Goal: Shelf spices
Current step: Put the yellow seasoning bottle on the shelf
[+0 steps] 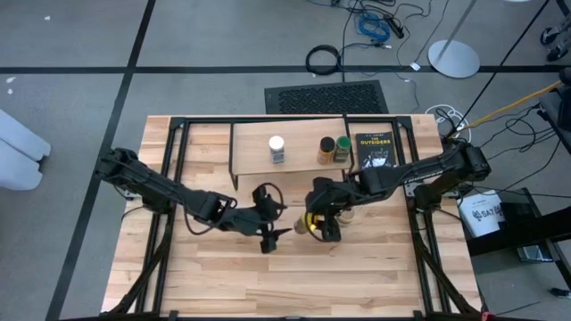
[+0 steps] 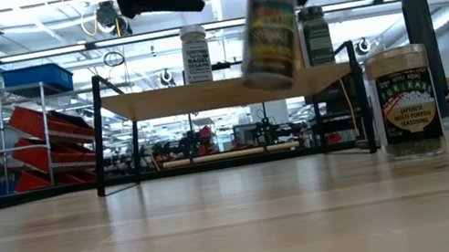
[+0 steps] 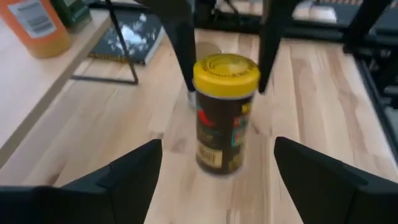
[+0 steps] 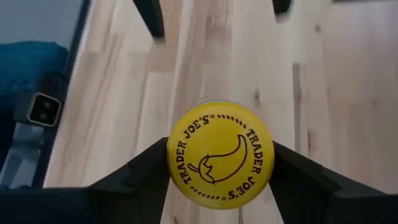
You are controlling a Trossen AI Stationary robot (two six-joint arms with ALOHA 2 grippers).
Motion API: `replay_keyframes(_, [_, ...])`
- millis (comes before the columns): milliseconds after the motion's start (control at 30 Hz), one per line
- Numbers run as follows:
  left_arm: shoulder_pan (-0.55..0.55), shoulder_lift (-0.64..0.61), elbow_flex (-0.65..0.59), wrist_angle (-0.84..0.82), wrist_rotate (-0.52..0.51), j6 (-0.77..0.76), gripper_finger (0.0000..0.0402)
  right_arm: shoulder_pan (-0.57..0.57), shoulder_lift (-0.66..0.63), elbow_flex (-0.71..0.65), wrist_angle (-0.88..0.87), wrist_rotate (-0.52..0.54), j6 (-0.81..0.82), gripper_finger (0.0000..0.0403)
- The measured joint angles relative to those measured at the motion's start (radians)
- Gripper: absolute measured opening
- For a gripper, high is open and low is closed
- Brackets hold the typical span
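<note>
The right hand [image 4: 219, 163] is clamped on the yellow-lidded jar [image 4: 220, 153], one finger on each side of it just under the lid, and in the low view that jar [image 2: 269, 27] hangs clear of the desk [image 1: 357, 267], tilted a little off upright, its base roughly level with the shelf [image 2: 228, 91] board. From above, the right hand [image 1: 323, 223] and its jar [image 1: 310, 222] sit in front of the shelf [image 1: 254, 147], towards the near side of the desk, so the shelf lies away from the hand across a short stretch of bare wood. The jar's long axis runs close to vertical, lid up, which suits setting it down on its base once it is over the board. Three jars already stand on the shelf: a white-lidded jar [image 1: 277, 148], a dark-lidded jar [image 1: 326, 150] and a green-lidded jar [image 1: 343, 149] just beside it; the open stretch between the white one and the pair looks the likeliest landing spot. A tan-lidded jar [image 2: 404, 102] remains on the desk near the shelf's right legs. The left hand [image 1: 265, 229] waits just beside the carried jar with its fingers [image 3: 118, 180] spread wide and empty, pointed at it. The right arm is holding the jar, but the left arm may well be the one to make the move.
</note>
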Motion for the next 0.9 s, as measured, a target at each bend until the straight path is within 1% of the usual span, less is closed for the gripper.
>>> replay_keyframes(133, [0.01, 0.0, -0.026, 0.074, -0.007, 0.001, 0.0334, 0.007, 0.0, 0.018, 0.004, 0.005, -0.024, 0.0225])
replay_keyframes(433, [0.019, 0.016, -0.026, 0.114, 0.011, 0.005, 0.0372, 0.008, 0.0, 0.021, 0.016, 0.004, -0.054, 0.0226])
replay_keyframes(633, [0.027, 0.093, -0.026, 0.207, 0.078, 0.043, 0.0375, 0.008, 0.0, 0.021, 0.049, 0.004, -0.062, 0.0226])
replay_keyframes(733, [0.026, 0.121, -0.026, 0.24, 0.076, 0.055, 0.0375, 0.008, 0.0, 0.021, 0.053, 0.002, -0.062, 0.0226])
replay_keyframes(900, [0.038, 0.133, -0.025, 0.256, 0.06, 0.057, 0.0375, 0.008, 0.0, 0.021, 0.053, 0.001, -0.064, 0.0226])
